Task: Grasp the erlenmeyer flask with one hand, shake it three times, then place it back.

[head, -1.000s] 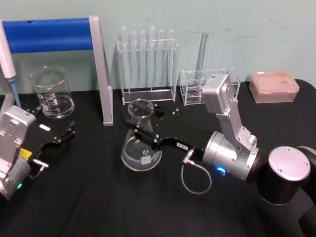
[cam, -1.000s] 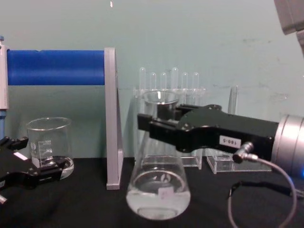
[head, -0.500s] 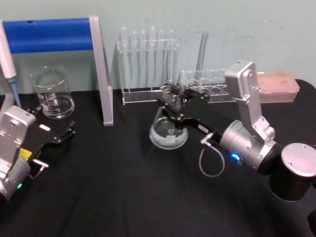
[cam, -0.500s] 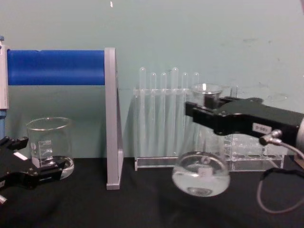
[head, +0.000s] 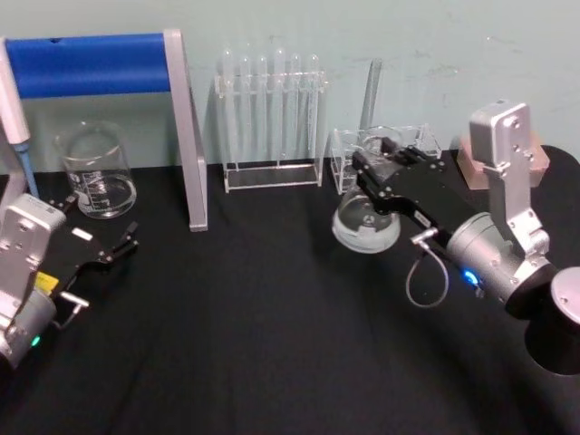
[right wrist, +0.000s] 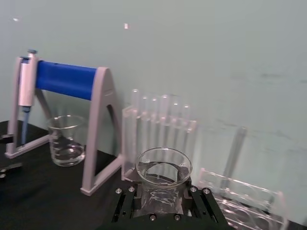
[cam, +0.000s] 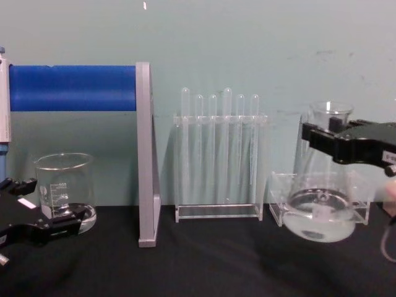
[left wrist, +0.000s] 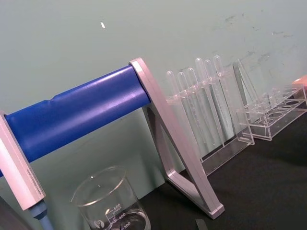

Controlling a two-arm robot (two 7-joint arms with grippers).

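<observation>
The erlenmeyer flask (cam: 320,213) is at the right edge of the chest view, its neck clamped between the closed fingers of the right gripper (cam: 330,137), which comes in from the right. In the head view it is right of centre (head: 365,224), and its wide base seems to hang just clear of the black table (head: 254,344). Directly behind it stands a small clear rack (cam: 279,201), partly screened by the glass. The tall test-tube rack (cam: 216,154) is at centre, well apart, with the blue-barred stand (cam: 74,86) and a beaker (cam: 64,185) at far left. The left gripper (cam: 42,205) rests at lower left near the beaker, fingers spread. In the head view the black fingers hide the flask's neck, and the arm covers part of a pink box (head: 542,166). The flask's long axis is nearly upright, mouth up, with a little clear liquid pooled in the base.
</observation>
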